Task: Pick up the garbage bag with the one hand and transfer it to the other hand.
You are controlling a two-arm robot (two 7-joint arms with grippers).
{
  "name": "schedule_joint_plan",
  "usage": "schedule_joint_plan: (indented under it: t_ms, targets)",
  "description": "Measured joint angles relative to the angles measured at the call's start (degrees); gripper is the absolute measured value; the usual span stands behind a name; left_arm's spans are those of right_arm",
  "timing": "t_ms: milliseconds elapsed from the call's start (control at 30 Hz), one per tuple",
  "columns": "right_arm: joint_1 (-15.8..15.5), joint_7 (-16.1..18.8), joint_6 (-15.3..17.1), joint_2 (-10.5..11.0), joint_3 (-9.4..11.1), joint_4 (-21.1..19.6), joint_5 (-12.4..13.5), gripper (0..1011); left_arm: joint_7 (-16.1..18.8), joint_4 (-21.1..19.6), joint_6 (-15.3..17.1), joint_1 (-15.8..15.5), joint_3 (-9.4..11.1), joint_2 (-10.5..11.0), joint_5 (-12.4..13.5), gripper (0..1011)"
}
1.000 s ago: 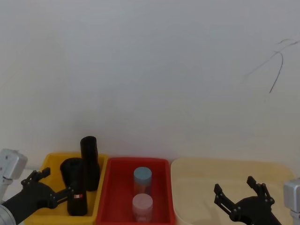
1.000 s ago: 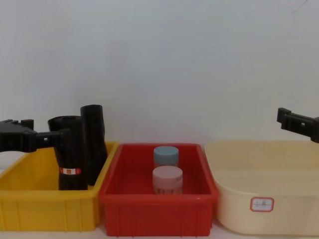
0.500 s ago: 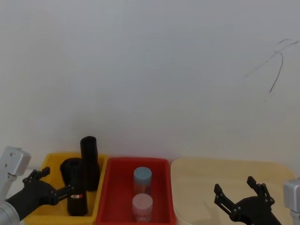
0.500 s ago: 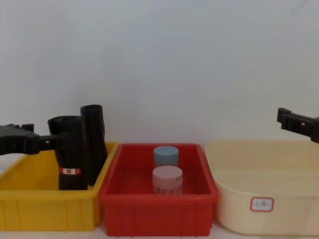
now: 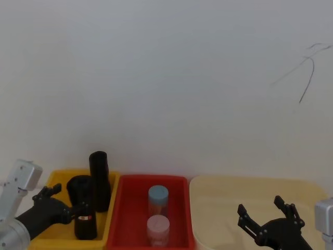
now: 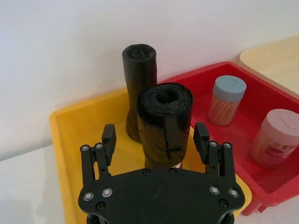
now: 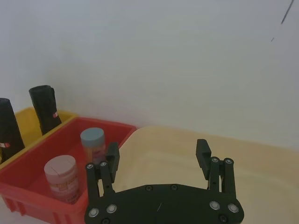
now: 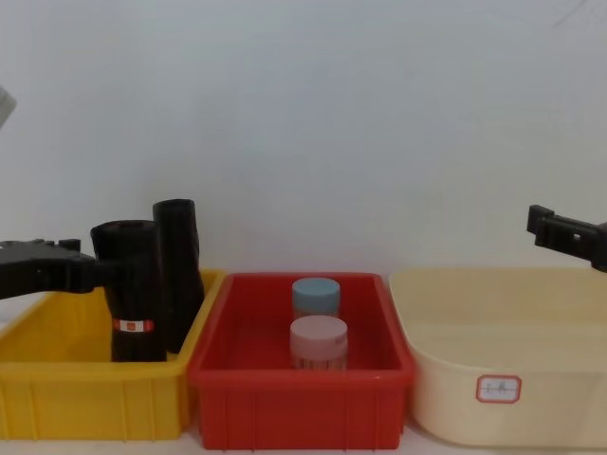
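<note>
The left gripper [image 6: 155,136], jaws spread wide and released, flanks the garbage bag [image 8: 133,284], which stands upright, long axis vertical, in the yellow bin [image 8: 85,408] at left. The right gripper [image 7: 157,151] hovers open-jawed over the cream tub [image 7: 261,158] at right.

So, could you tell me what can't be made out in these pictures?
- Bag base: chest view, behind yellow bin wall.
- Bag label: left wrist view, behind left end effector.
- Tub sticker text: chest view, too small.
- Right end effector: chest view, cut by right edge.
</note>
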Motion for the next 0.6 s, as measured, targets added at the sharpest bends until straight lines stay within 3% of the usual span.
schedule_joint_plan:
  t_ms: [600]
  targets:
    - [0.0,0.0,0.0,0.0,0.0,0.0,0.0,1001,-2.8,4.4,0.7,-4.4,1.6,-2.6,0.3,1000]
